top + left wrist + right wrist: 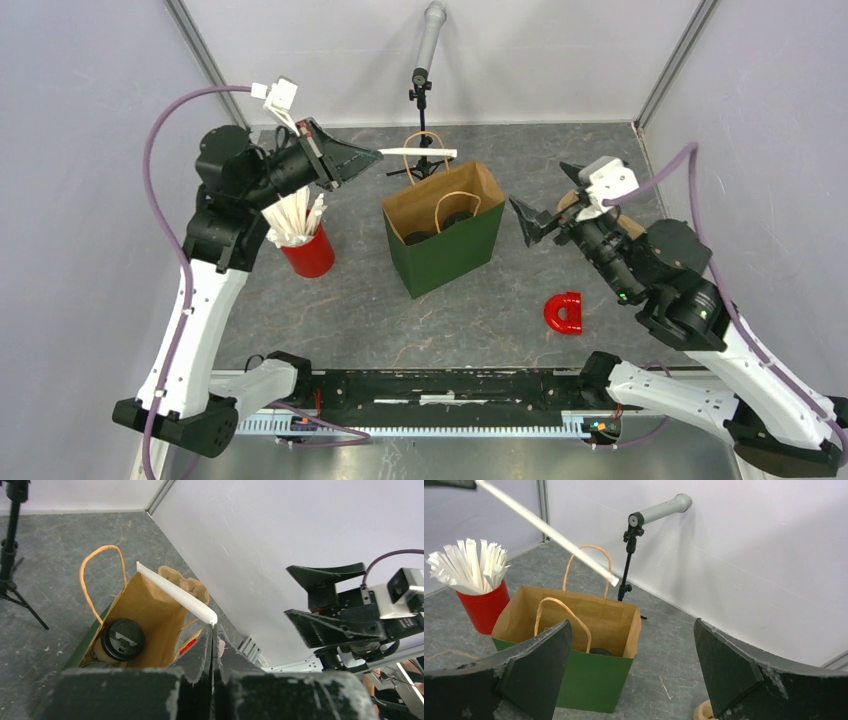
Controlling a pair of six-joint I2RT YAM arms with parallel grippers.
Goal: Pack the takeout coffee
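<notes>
The takeout coffee (pixel 122 639), a cream cup with a black lid, stands inside the open green paper bag (pixel 445 258); from above its lid (pixel 455 212) shows beside another dark lid. My left gripper (pixel 372 157) hovers left of the bag's mouth, shut on the end of a white stick (pixel 420 152) that reaches out over the bag. In the left wrist view the stick (pixel 175 592) juts from the closed fingertips (pixel 213 627). My right gripper (pixel 530 222) stands open to the right of the bag, holding nothing. Its wrist view shows the bag (pixel 574 680) and the stick (pixel 549 530).
A red cup of white sticks (pixel 308 252) stands left of the bag. A red curved object (pixel 564 313) lies at the front right. A brown cardboard carrier (pixel 575 200) sits behind the right gripper. A microphone stand (pixel 422 85) rises behind the bag.
</notes>
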